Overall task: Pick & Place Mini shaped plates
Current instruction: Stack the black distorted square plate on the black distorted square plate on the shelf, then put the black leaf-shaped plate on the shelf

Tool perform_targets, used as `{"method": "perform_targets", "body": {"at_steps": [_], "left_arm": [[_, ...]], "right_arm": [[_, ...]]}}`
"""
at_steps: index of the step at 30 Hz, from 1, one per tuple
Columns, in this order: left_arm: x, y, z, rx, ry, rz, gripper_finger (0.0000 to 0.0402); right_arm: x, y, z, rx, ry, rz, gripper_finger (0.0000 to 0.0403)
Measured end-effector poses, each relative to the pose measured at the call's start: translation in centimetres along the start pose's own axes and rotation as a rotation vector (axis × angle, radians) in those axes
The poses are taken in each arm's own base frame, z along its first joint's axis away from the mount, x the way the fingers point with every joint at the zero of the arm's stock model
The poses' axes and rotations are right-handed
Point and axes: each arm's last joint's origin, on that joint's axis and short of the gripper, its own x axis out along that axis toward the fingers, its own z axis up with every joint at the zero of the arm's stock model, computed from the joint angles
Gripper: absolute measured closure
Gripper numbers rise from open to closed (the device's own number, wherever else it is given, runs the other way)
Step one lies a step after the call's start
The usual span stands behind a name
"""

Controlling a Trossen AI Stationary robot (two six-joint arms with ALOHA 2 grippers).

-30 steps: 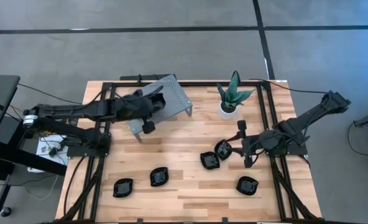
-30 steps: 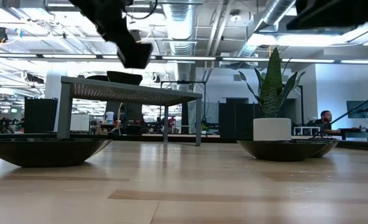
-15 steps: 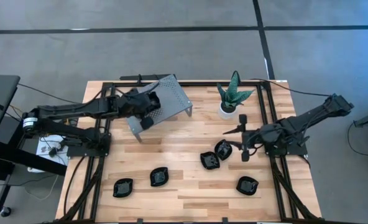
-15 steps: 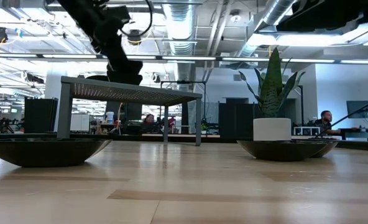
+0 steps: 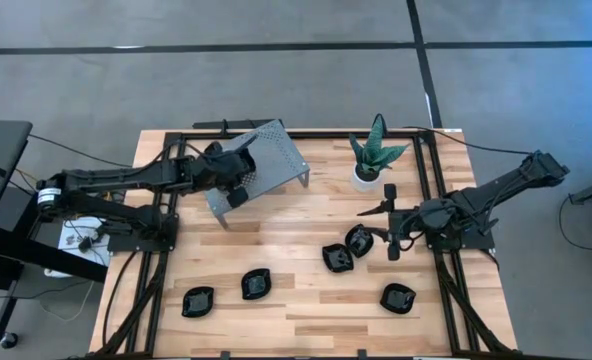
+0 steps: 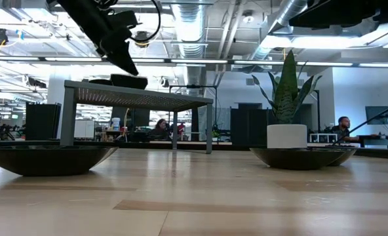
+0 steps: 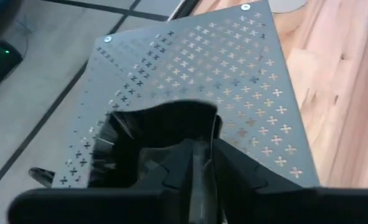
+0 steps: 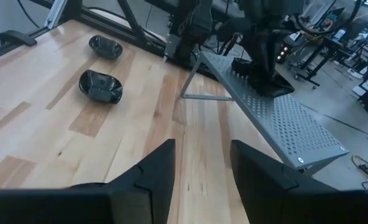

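Note:
Five glossy black mini plates lie on the table: two near the left (image 5: 198,300) (image 5: 256,285), a touching pair in the middle (image 5: 338,257) (image 5: 359,240), and one near the right (image 5: 397,297). Two more plates sit on top of the grey perforated stand (image 5: 281,155). My left gripper (image 7: 202,149) (image 6: 125,62) is partly open and slants down over the stand's near-left part, its tips right at one of those plates. My right gripper (image 5: 391,222) (image 8: 202,155) is open, just right of the middle pair and touching nothing. My left gripper's partly open fingertips (image 7: 193,146) stand at the rim (image 7: 214,121) of that plate on the stand, coming from the near left and slanting down. The plate rests flat on the stand's top. The tips touch it.
A green spiky plant in a white pot (image 5: 374,155) stands at the far edge, right of the stand and close behind my right gripper. Black frame rails run along the table's left and right edges. Bare wood lies between the stand and the plates.
My left gripper moved from off the stand's near edge toward the far left and lowered a plate onto the stand. My right gripper shifted a little toward the far edge, still open.

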Motion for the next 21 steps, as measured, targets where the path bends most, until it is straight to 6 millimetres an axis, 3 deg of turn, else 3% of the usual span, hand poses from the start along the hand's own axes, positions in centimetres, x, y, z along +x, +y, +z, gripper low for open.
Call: {"method": "perform_targets", "body": {"at_steps": [4, 9, 14, 21], "left_arm": [[-0.3, -0.7, 0.5, -0.02, -0.05, -0.029, 0.0307], [-1.5, -2.9, 2.5, -0.082, -0.267, -0.117, 0.0296], [-3.2, -6.9, 3.9, -0.056, -0.449, -0.388, 0.0301], [-3.6, -13.4, 2.5, 0.027, -0.402, -0.579, 0.031]], "right_arm": [[0.0, 0.0, 0.0, 0.017, 0.001, 0.0, 0.0253], [0.0, 0.0, 0.0, 0.089, 0.001, 0.0, 0.025], [0.3, 0.2, -0.2, 0.154, 0.019, 0.007, 0.0256], [2.8, 1.7, -0.6, 0.143, 0.065, 0.063, 0.0264]]}}
